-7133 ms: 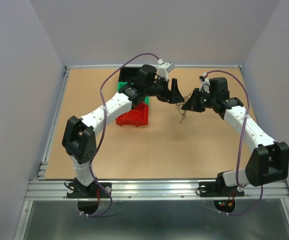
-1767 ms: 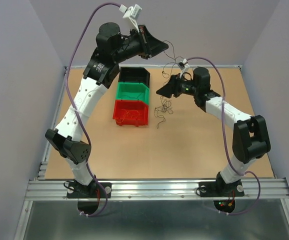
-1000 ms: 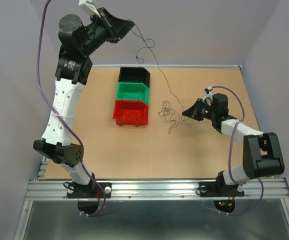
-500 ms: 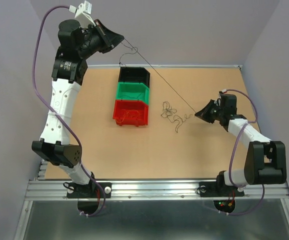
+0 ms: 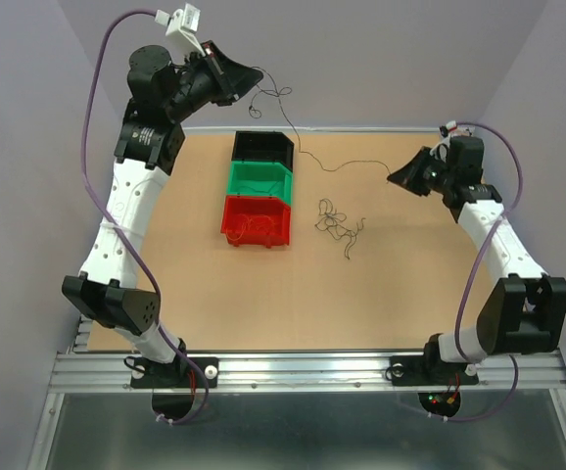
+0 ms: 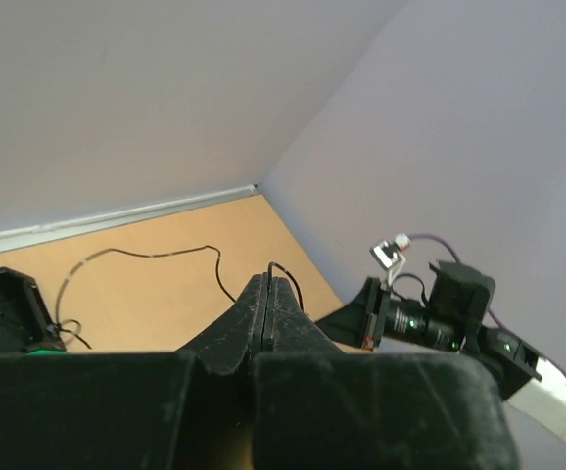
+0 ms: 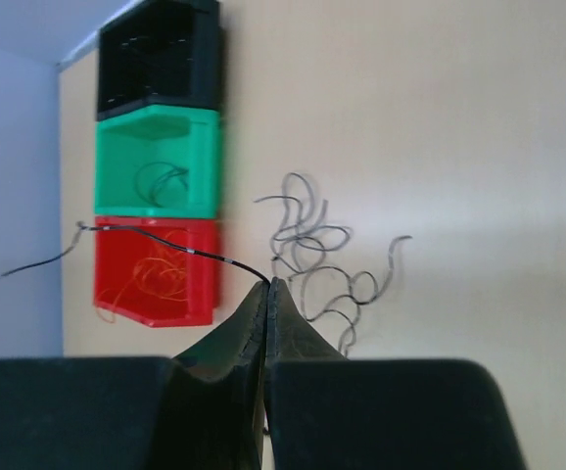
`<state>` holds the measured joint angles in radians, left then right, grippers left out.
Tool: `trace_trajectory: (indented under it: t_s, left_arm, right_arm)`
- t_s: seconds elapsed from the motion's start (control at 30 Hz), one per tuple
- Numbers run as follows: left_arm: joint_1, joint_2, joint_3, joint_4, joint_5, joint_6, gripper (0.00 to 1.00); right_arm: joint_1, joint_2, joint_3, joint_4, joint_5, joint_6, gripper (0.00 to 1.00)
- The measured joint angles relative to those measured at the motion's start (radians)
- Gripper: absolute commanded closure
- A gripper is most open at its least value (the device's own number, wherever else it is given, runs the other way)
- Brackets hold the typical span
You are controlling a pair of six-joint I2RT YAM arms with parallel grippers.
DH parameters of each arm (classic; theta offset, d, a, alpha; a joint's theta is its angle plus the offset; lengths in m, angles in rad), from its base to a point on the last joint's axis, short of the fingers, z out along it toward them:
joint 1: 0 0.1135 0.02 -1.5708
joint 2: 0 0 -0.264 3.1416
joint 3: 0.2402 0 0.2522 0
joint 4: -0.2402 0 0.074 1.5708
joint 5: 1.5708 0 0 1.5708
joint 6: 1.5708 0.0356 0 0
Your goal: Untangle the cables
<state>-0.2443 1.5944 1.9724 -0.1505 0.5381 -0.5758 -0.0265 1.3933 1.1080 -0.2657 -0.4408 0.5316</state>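
Observation:
One thin black cable (image 5: 334, 165) hangs slack between my two grippers, looping by the back wall and sagging above the table. My left gripper (image 5: 256, 77) is raised high at the back left, shut on one end (image 6: 281, 273). At the back right my right gripper (image 5: 394, 177) is shut on the other end (image 7: 175, 244). In both wrist views the jaws stand pressed together with the wire coming out at the tips (image 6: 266, 280) (image 7: 270, 285). A loose clump of dark curly cables (image 5: 338, 226) (image 7: 319, 257) lies on the table between the bins and the right arm.
Three bins stand in a column left of centre: black (image 5: 261, 158), green (image 5: 236, 177), red (image 5: 256, 239). An orange wire (image 7: 152, 275) lies in the red bin (image 7: 205, 286), and a dark green one (image 7: 160, 180) in the green bin (image 7: 113, 162). Walls close in at the back and sides.
The black cable was stretched taut half a second ago and now hangs slack. My right gripper has moved back and up toward the far right; the left gripper shifted slightly right.

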Motion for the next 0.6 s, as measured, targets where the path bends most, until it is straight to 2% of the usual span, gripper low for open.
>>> trace_trajectory:
  t_s: [0.2,0.4,0.6]
  left_arm:
    - [-0.067,0.005,-0.027,-0.005,-0.018,0.037,1.0]
    - [-0.046,0.074,0.012,-0.027,-0.074,0.08,1.0]
    - [-0.021,0.21,0.096,-0.023,-0.094,0.099,1.0]
  right_arm:
    - [0.097,0.133,0.212,0.016,-0.08,0.003,1.0]
    - [0.203,0.349,0.452,0.017,-0.109,0.024,0.99]
    - [0.232,0.541,0.687,0.012,-0.124,0.067,1.0]
